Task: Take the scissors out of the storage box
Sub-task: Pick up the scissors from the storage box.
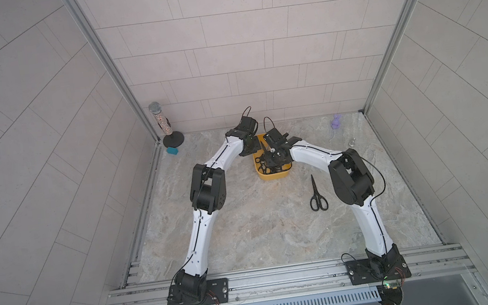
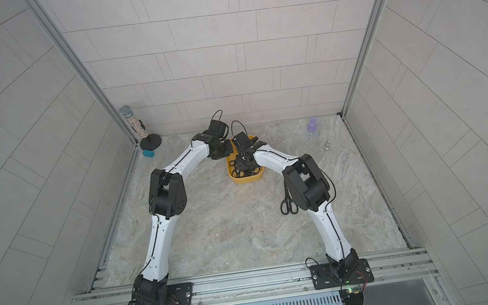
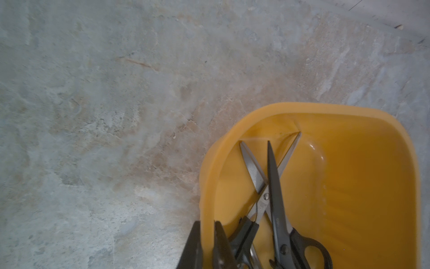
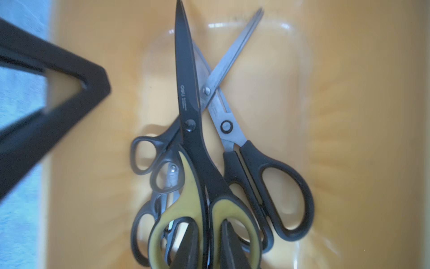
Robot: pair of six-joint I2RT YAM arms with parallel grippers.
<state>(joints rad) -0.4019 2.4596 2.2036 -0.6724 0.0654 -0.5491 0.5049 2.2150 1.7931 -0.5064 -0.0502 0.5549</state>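
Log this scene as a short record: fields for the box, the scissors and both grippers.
Box: shallow yellow plastic storage box, on the marbled table, far centre.
In box: at least four overlapping pairs of scissors; dark-bladed yellow-and-black-handled scissors on top.
Out of box: one black pair flat on the table beside the right arm.
Left gripper: shut on the box's side wall.
Right gripper: shut on the yellow-and-black handles.

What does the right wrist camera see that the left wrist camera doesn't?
Only right wrist: the right gripper pinching the yellow-handled scissors by their handles. Only left wrist: the left gripper clamping the storage box rim, plus lots of marble tabletop. Both: the yellow box, with those scissors' black blade crossing silver-bladed scissors.
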